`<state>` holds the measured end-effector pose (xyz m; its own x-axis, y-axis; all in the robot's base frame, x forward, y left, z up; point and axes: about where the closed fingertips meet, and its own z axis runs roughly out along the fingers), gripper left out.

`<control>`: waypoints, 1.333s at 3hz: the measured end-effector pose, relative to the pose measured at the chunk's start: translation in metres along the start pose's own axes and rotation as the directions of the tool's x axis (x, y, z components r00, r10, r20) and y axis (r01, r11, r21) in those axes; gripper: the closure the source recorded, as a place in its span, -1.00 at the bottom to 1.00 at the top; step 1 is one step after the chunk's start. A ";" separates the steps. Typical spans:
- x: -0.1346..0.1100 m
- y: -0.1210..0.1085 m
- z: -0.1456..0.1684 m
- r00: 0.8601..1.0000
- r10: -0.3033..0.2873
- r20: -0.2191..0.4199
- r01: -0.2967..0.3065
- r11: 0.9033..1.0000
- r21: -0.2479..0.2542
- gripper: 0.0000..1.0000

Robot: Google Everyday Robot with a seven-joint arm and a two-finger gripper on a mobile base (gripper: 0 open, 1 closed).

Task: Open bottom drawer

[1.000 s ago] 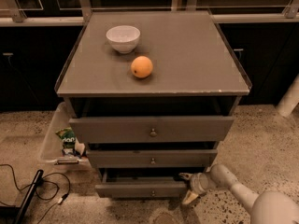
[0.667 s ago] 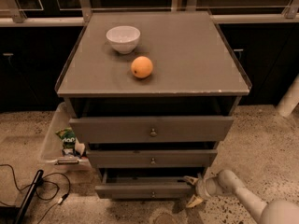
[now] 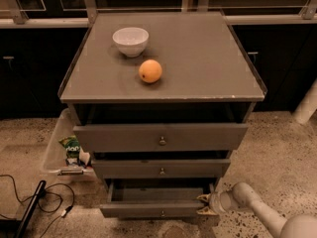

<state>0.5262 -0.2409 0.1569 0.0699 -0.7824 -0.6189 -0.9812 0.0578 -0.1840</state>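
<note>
Grey cabinet [image 3: 163, 108] filling mid-frame, its top doing duty as a table [image 3: 198, 58]. Under that, three fronts stepping down in size: widest top drawer [image 3: 198, 135], mid-sized middle drawer [image 3: 129, 168], then the narrow bottom drawer [image 3: 138, 209] lowest of all, just above the floor.

Bottom drawer standing proud of the two above, with a strip of plain grey interior showing behind its front panel. Long axis of that panel running left to right across the view, level. Face pointing out toward the camera, sliding travel along that same outward line.

White arm [image 3: 257, 207] reaching in from the lower right corner. Pincer [image 3: 202, 205] at the right end of the bottom drawer's front, closed, pale tips one above the other on the panel's end. Holding it by that end.

On the table, a white bowl [image 3: 131, 39] and an orange [image 3: 150, 71], no part of the job. Smallest, the bottom drawer's round knob [image 3: 162, 213] at mid-panel, well left of the pincer and ungrasped.

Judged as mid-pull: drawer part open, more travel probably left. Next move: draw straight back toward the camera, level, with no sideways drag. Likely hazard in hauling from one end instead of the centre: skewing the drawer and binding it in its opening.
</note>
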 end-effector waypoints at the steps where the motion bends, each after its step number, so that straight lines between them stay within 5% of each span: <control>1: -0.004 0.017 -0.005 1.000 -0.017 -0.004 0.017 1.000 -0.007 1.00; 4: -0.004 0.022 -0.003 1.000 -0.021 0.006 0.021 1.000 -0.018 -0.30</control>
<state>0.5035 -0.2381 0.1571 0.0913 -0.7794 -0.6199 -0.9827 0.0303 -0.1829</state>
